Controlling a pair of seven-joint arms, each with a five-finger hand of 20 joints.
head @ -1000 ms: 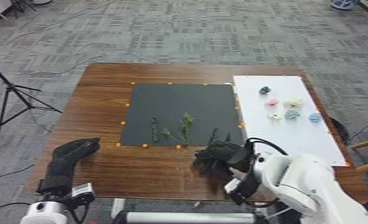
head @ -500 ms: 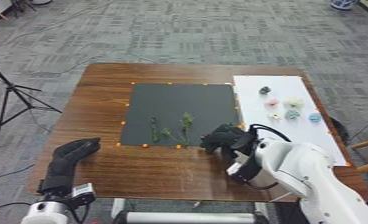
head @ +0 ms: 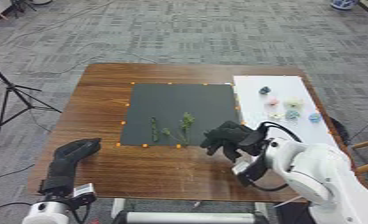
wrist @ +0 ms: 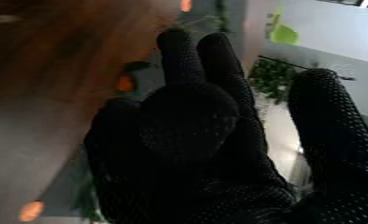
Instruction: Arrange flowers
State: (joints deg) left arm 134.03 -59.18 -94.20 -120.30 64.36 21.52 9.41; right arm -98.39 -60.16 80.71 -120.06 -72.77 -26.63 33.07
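Green sprigs [head: 187,123] lie on the dark mat [head: 176,100], flower heads [head: 293,102] on the white sheet [head: 250,90] to its right. The right hand [head: 228,137], fingers loosely extended, and the nearly closed left hand [head: 77,149] hold nothing visible. Sprig-laying seems nearly done; flower heads likely need a light pinch next

The left hand [head: 76,150] is angling rightward at near left; nearer the right, the right hand [head: 227,137] is extending some fingers [wrist: 223,62], its white arm [head: 318,170] bending.

One dark mat [head: 180,100], one white sheet [head: 284,83]. Flower heads [head: 293,102]: six. Green sprigs [head: 155,129]: at least two, exact count unclear.
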